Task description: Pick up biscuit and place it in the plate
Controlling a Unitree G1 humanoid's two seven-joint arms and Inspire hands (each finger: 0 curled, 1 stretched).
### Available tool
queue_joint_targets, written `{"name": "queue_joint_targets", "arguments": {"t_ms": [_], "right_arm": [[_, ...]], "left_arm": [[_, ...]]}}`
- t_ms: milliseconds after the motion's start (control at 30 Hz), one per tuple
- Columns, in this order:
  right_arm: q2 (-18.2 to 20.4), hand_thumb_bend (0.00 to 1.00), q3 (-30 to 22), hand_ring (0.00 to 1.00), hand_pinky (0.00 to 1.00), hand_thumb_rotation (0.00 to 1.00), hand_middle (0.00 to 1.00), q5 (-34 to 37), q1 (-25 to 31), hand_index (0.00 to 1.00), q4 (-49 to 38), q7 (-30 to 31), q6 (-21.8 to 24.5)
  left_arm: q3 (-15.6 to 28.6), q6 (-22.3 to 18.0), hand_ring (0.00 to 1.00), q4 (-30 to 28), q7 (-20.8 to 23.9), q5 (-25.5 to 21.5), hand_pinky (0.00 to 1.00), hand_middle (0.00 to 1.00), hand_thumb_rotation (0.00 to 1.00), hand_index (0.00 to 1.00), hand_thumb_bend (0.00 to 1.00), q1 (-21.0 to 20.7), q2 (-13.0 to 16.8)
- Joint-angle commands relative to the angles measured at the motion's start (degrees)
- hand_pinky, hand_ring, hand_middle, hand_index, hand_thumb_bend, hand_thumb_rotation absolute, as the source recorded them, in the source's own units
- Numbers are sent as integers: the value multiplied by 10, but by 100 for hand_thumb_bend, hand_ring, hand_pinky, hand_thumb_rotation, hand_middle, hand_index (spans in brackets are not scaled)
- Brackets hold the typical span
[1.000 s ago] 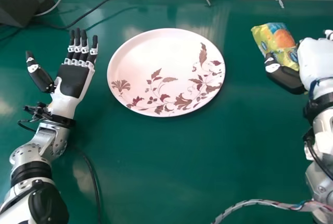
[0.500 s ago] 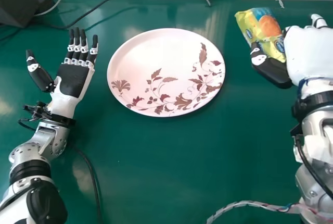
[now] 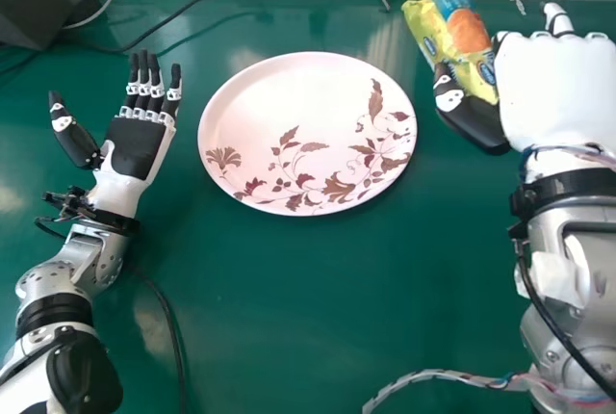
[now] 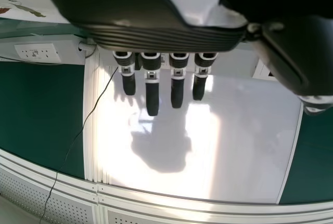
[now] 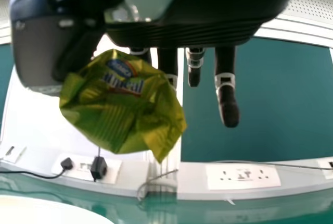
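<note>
At the head view's upper right, my right hand (image 3: 556, 91) pinches the biscuit packet (image 3: 466, 35) by its lower end. It should be light, slick-wrapped and brittle inside, so there, gently. My left hand (image 3: 135, 152) lies spread at left.

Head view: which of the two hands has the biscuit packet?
The right hand, at the view's right side: it pinches the biscuit packet, while the left hand is open and empty.
</note>
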Motion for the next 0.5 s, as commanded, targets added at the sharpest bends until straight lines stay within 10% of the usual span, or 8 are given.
{"name": "queue_joint_targets", "arguments": {"t_ms": [0,467], "right_arm": [[4,23,6,20,20,16,25,-6,-2,41,2,-13,-3],[7,27,34,20,20,14,25,-9,-16,41,33,-51,-11]], "left_arm": [[-1,0,86,7,-4,6,96,92,65,96,96,10,4],[4,5,84,15,3,6,93,89,68,93,96,3,9]]}}
